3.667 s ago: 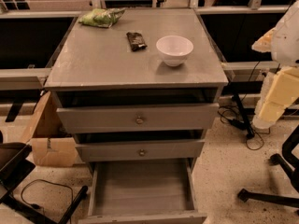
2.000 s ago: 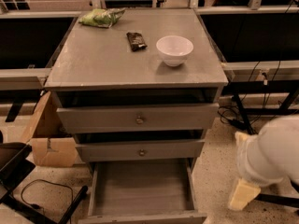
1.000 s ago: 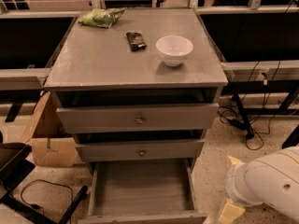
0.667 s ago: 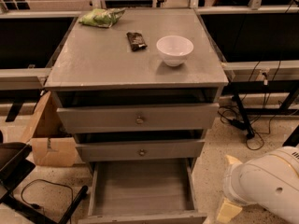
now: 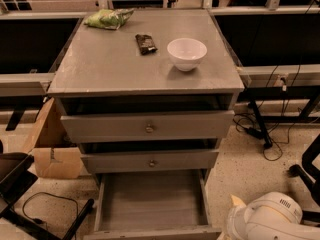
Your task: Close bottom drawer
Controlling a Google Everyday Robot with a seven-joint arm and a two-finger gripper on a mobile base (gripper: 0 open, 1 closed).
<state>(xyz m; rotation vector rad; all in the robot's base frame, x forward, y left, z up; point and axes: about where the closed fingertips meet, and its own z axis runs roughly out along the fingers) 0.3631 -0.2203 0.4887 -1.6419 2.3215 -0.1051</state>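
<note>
The bottom drawer (image 5: 150, 200) stood pulled far out below the other two. My tool (image 5: 235, 203) sat low beside its right front corner, spread fully open. Pushing off-centre from there risked skewing and jamming the drawer.

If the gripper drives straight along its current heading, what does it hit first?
Likely the floor beside the open bottom drawer. The gripper sits low, right of it, tip aimed nearly straight down. Depth is unclear, so it might miss.
</note>
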